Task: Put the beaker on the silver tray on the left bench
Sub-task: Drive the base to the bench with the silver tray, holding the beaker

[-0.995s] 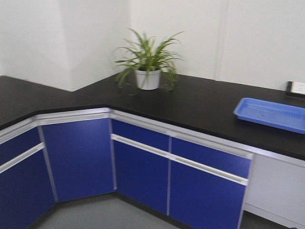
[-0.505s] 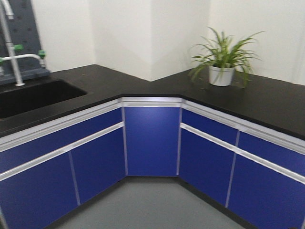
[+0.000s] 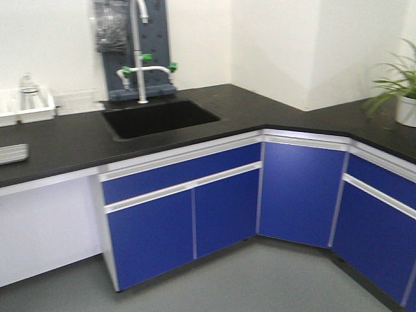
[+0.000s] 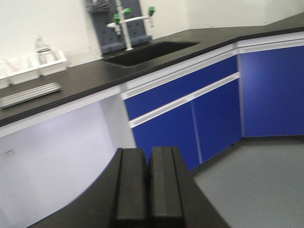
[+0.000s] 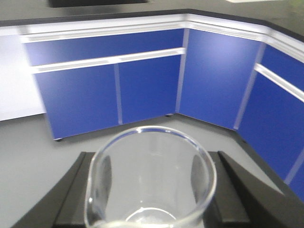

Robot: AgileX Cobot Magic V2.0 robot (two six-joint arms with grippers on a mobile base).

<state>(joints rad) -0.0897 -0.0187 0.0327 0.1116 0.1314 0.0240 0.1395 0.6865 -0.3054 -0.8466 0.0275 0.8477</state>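
Right gripper (image 5: 153,173) clamps beaker (image 5: 151,194), left gripper (image 4: 147,161) closed; silver tray (image 4: 30,94) near bench (image 4: 97,77) edge.

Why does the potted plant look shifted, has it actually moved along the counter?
No. The potted plant still sits on the black worktop, equally far right of the wall corner; the camera swung left.

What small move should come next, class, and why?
Probably swing left toward the silver tray: it lies at the front view's far left edge on the left bench, while the right tool grips the beaker above the floor.
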